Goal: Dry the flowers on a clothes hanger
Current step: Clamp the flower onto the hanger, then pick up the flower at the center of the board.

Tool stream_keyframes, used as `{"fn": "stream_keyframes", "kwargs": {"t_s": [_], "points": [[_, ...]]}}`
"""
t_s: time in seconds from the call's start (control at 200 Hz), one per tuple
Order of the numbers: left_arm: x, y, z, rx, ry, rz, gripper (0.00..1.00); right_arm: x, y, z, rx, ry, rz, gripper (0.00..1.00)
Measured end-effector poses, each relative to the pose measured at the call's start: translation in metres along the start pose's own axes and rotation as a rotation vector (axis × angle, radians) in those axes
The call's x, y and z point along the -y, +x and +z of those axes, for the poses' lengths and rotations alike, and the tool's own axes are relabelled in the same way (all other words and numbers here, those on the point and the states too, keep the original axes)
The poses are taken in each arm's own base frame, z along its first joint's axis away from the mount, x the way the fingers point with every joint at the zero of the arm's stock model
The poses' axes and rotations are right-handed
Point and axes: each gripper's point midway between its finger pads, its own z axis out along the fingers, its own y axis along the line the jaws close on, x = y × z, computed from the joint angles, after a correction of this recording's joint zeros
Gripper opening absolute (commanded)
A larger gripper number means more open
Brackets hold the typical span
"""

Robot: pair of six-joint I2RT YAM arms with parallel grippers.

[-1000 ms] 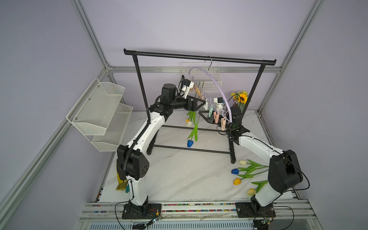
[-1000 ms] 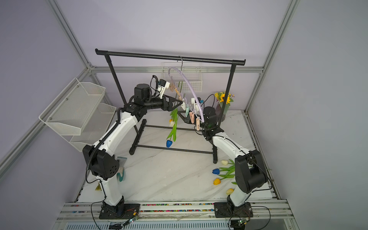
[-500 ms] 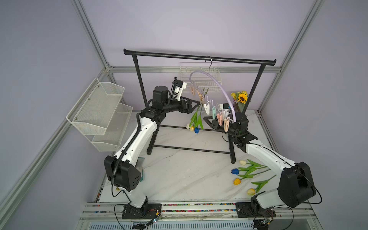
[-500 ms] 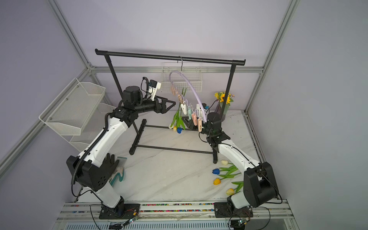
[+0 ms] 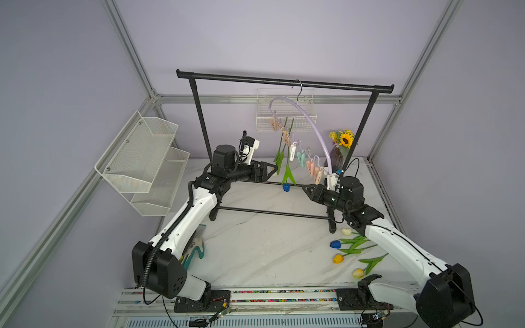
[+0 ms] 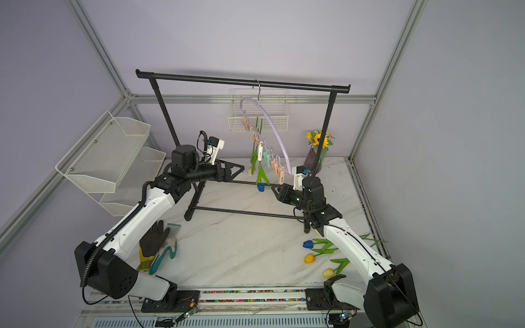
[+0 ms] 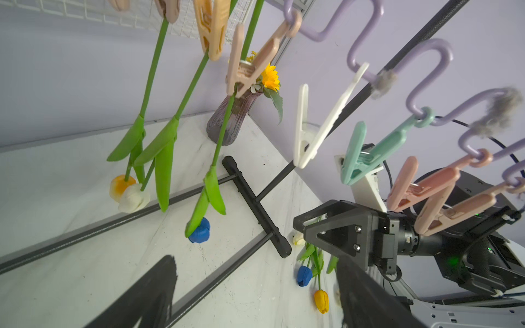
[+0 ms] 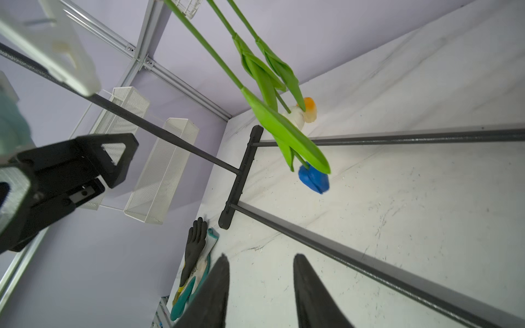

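Observation:
The lilac clothes hanger (image 5: 309, 122) (image 6: 274, 125) hangs tilted from the black rack, with a row of pastel clothespins along it. Three flowers hang head down from pins: one blue (image 5: 286, 187) (image 7: 200, 231) (image 8: 314, 179), one white, one yellow-orange. Several more flowers (image 5: 352, 245) lie on the table at the front right, under the right arm. My left gripper (image 5: 272, 170) (image 7: 255, 259) is open and empty, just left of the hanging stems. My right gripper (image 5: 305, 188) (image 8: 261, 257) is open and empty, right of the blue head, below the hanger's low end.
The rack (image 5: 284, 81) has floor bars crossing the table under both grippers. A purple vase of sunflowers (image 5: 336, 156) stands at the back right. White wire shelves (image 5: 142, 159) are on the left wall and a wire basket (image 5: 264, 122) on the back wall. Gloves (image 6: 159, 247) lie front left.
Both grippers have drawn back and down from the clothespins. The right gripper has opened. The blue flower now hangs free from its pin, and the hanger has swung.

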Motion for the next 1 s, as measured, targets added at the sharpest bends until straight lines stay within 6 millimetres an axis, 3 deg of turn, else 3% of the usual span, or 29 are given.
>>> {"fn": "stream_keyframes", "kwargs": {"t_s": [0.235,0.49,0.74,1.0], "points": [[-0.016,0.066,0.0,-0.102,-0.041,-0.126,0.83,0.049,0.031,-0.039,0.015,0.218,0.124,0.53],[-0.008,0.13,0.016,-0.237,-0.049,-0.163,0.8,0.113,0.053,-0.079,0.082,0.538,0.251,0.57],[0.005,0.171,0.026,-0.331,-0.038,-0.153,0.79,0.189,0.064,-0.125,0.208,0.93,0.398,0.54],[0.009,0.208,0.033,-0.425,-0.032,-0.161,0.77,0.252,0.06,-0.198,0.398,1.281,0.576,0.52]]}}
